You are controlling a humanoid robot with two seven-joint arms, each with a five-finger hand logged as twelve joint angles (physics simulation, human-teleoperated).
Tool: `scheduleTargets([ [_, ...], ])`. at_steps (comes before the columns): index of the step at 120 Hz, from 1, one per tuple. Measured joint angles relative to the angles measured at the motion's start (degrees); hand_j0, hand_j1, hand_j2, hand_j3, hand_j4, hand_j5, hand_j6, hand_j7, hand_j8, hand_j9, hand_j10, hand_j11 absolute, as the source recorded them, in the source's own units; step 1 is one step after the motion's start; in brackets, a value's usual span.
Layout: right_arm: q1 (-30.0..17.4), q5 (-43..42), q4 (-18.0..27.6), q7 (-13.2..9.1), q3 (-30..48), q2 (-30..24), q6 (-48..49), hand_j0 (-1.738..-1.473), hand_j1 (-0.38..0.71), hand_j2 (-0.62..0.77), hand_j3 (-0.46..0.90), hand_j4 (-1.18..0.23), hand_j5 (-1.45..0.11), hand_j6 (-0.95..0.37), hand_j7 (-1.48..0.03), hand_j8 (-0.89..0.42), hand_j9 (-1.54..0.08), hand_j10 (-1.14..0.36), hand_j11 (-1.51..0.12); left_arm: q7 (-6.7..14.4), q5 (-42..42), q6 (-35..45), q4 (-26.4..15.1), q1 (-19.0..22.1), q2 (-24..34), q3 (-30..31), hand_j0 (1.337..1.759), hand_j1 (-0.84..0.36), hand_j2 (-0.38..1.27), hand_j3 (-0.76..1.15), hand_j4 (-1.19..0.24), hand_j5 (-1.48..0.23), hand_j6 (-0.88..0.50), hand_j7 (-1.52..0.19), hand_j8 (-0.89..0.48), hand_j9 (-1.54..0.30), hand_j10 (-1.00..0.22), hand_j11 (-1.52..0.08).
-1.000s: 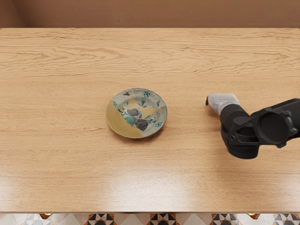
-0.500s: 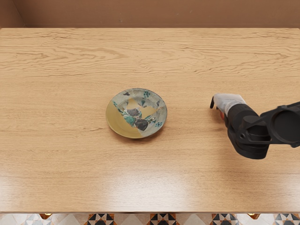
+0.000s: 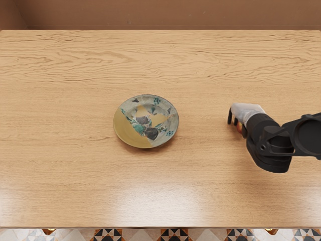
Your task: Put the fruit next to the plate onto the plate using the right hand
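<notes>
The pale grey right hand (image 3: 244, 113) has drifted a little rightward and toward the near edge of the light wooden counter (image 3: 75, 75) over the last second, carried by its black forearm (image 3: 273, 145). It now sits low over a small orange-red fruit (image 3: 241, 129), of which only a sliver shows below the palm. Whether the fingers have clenched on it or remain released I cannot tell (the hand hides the contact). The fruit is well apart from the round ceramic plate with yellow and blue-green floral glaze (image 3: 123, 126), which carries nothing. I judge the grasp is being settled, with the carry to the plate not yet begun.
</notes>
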Motion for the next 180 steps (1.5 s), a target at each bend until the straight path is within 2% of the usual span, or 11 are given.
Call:
scheduleTargets([
  [20, -0.18, -0.01, -0.02, -0.05, -0.05, -0.05, -0.09, -1.653, 0.24, 0.16, 0.00, -0.65, -0.81, -0.60, -0.82, -0.39, -0.83, -0.48, -0.84, 0.00, 0.00, 0.00, 0.00, 0.00, 0.00, 0.05, 1.658, 0.35, 0.00, 0.00, 0.00, 0.00, 0.00, 0.00, 0.00, 0.00, 0.00, 0.00],
  [48, -0.78, 0.02, -0.20, -0.09, -0.09, -0.07, -0.11, -1.651, 0.24, 0.09, 0.00, -0.70, -0.83, -0.65, -0.87, -0.39, -0.85, -0.49, -0.90, 0.00, 0.00, 0.00, 0.00, 0.00, 0.00, 0.06, 1.658, 0.35, 0.00, 0.00, 0.00, 0.00, 0.00, 0.00, 0.00, 0.00, 0.00, 0.00],
  [74, -0.87, 0.35, -0.23, -0.14, -0.10, -0.07, -0.12, -1.648, 0.22, 0.15, 0.00, -0.76, -0.91, -0.68, -0.95, -0.40, -0.93, -0.50, -0.98, 0.00, 0.00, 0.00, 0.00, 0.00, 0.00, 0.09, 1.658, 0.35, 0.00, 0.00, 0.00, 0.00, 0.00, 0.00, 0.00, 0.00, 0.00, 0.00],
  [75, -0.87, 0.36, -0.23, -0.13, -0.10, -0.07, -0.12, -1.648, 0.22, 0.10, 0.00, -0.76, -0.91, -0.68, -0.95, -0.40, -0.94, -0.50, -0.98, 0.00, 0.00, 0.00, 0.00, 0.00, 0.00, 0.09, 1.658, 0.35, 0.00, 0.00, 0.00, 0.00, 0.00, 0.00, 0.00, 0.00, 0.00, 0.00],
  [90, -0.85, 0.52, -0.22, -0.03, -0.08, -0.09, -0.09, -1.649, 0.24, 0.31, 0.00, -0.81, -0.98, -0.74, -1.02, -0.46, -1.01, -0.53, -1.06, 0.00, 0.00, 0.00, 0.00, 0.00, 0.00, 0.12, 1.658, 0.35, 0.00, 0.00, 0.00, 0.00, 0.00, 0.00, 0.00, 0.00, 0.00, 0.00],
  [101, -0.65, 0.71, -0.24, -0.04, 0.00, -0.13, 0.01, -1.650, 0.23, 0.37, 0.00, -0.82, -1.03, -0.78, -1.05, -0.46, -1.05, -0.52, -1.09, 0.00, 0.00, 0.00, 0.00, 0.00, 0.00, 0.14, 1.658, 0.35, 0.00, 0.00, 0.00, 0.00, 0.00, 0.00, 0.00, 0.00, 0.00, 0.00],
  [120, 0.10, 0.97, -0.44, -0.09, 1.00, -0.28, 0.12, -1.650, 0.16, 0.28, 0.00, -0.82, -1.10, -0.82, -1.07, -0.48, -1.08, -0.56, -1.10, 0.00, 0.00, 0.00, 0.00, 0.00, 0.00, 0.14, 1.658, 0.35, 0.00, 0.00, 0.00, 0.00, 0.00, 0.00, 0.00, 0.00, 0.00, 0.00],
  [130, 0.59, 1.01, -0.69, -0.10, 2.26, -0.61, 0.15, -1.651, 0.14, 0.26, 0.00, -0.82, -1.12, -0.83, -1.08, -0.48, -1.08, -0.56, -1.11, 0.00, -0.01, 0.00, 0.00, 0.00, 0.00, 0.15, 1.658, 0.35, 0.00, 0.00, 0.00, 0.00, 0.00, 0.00, 0.00, 0.00, 0.00, 0.00],
  [150, 1.66, 1.12, -1.36, -0.07, 7.37, -0.24, 0.18, -1.653, 0.23, 0.40, 0.00, -0.81, -1.15, -0.84, -1.09, -0.43, -1.09, -0.51, -1.11, 0.00, -0.01, 0.00, 0.00, 0.24, 0.00, 0.03, 1.658, 0.35, 0.00, 0.00, 0.00, 0.00, 0.00, 0.00, 0.00, 0.00, 0.00, 0.00],
  [171, 4.75, 1.24, -1.47, -0.06, 12.35, 3.43, 0.20, -1.653, 0.24, 0.39, 0.00, -0.80, -1.17, -0.84, -1.09, -0.43, -1.09, -0.50, -1.11, 0.00, 0.00, 0.00, 0.00, 0.62, 0.00, -0.01, 1.658, 0.35, 0.00, 0.00, 0.00, 0.00, 0.00, 0.00, 0.00, 0.00, 0.00, 0.00],
  [180, 6.02, 1.29, -1.45, -0.04, 14.90, 5.38, 0.20, -1.654, 0.26, 0.48, 0.00, -0.80, -1.17, -0.84, -1.09, -0.43, -1.09, -0.50, -1.11, 0.00, 0.00, 0.00, 0.00, 0.61, 0.00, -0.02, 1.658, 0.35, 0.00, 0.00, 0.00, 0.00, 0.00, 0.00, 0.00, 0.00, 0.00, 0.00],
])
